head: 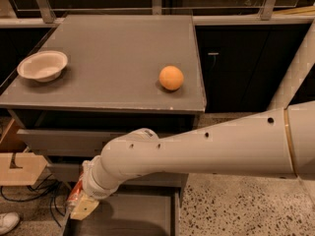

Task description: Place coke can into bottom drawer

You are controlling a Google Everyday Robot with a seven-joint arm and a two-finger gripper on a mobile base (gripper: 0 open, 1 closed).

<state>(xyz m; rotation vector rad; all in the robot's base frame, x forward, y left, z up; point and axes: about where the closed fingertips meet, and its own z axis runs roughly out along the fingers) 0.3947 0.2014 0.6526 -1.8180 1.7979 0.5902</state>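
My gripper (81, 205) is at the lower left, at the end of the thick white arm that crosses the picture from the right. It is shut on the coke can (74, 193), of which only a red sliver with white markings shows beside a tan finger pad (86, 209). The can hangs over the left front part of the open bottom drawer (142, 215), a flat grey tray pulled out below the cabinet. The arm hides most of the can and part of the drawer.
An orange (171, 77) and a white bowl (43, 65) sit on the grey cabinet top (113, 48). Two shut drawers (54, 141) lie above the open one. A wooden box (19, 168), cables and a white shoe (7, 222) are on the floor at left.
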